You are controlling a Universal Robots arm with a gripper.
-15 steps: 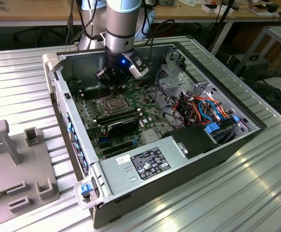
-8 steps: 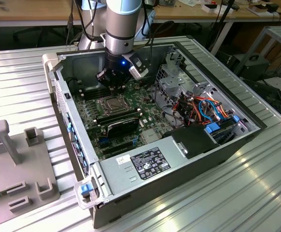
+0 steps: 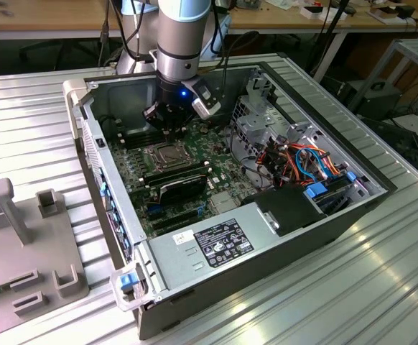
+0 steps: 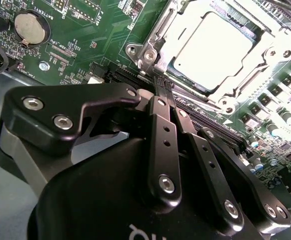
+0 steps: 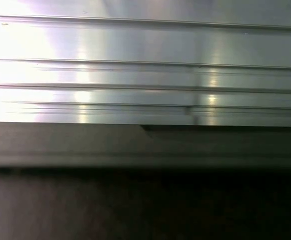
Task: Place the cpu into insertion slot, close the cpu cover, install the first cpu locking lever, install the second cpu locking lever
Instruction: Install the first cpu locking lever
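I'm seeing the cpu (image 4: pixel 213 47) already sitting in the slot (image 4: pixel 259 31), silver top showing through the cover (image 4: pixel 160 47), which is looking folded down over it in the second wrist view. In the exterior view the socket (image 3: pixel 163 152) is lying on the green board (image 3: pixel 194 190), just under the arm.

Risk, as I'm judging it: if the cover isn't fully flat, any push near its edge could be skewing it or loading the cpu unevenly, w/ pin damage as the result. The fingers are also working close to the long black mem slots (image 4: pixel 205 117) beside the socket, so a sideways drift could be snagging those. I can't tell whether either lever is latched.

The gripper (image 4: pixel 164 87) is hanging just beside the socket's corner, not over the cpu itself. The fingers (image 4: pixel 158 102) are looking clenched together, tips meeting, grasping nothing. Tips are appearing v. near the cover's rim; touching or apart, I can't tell.
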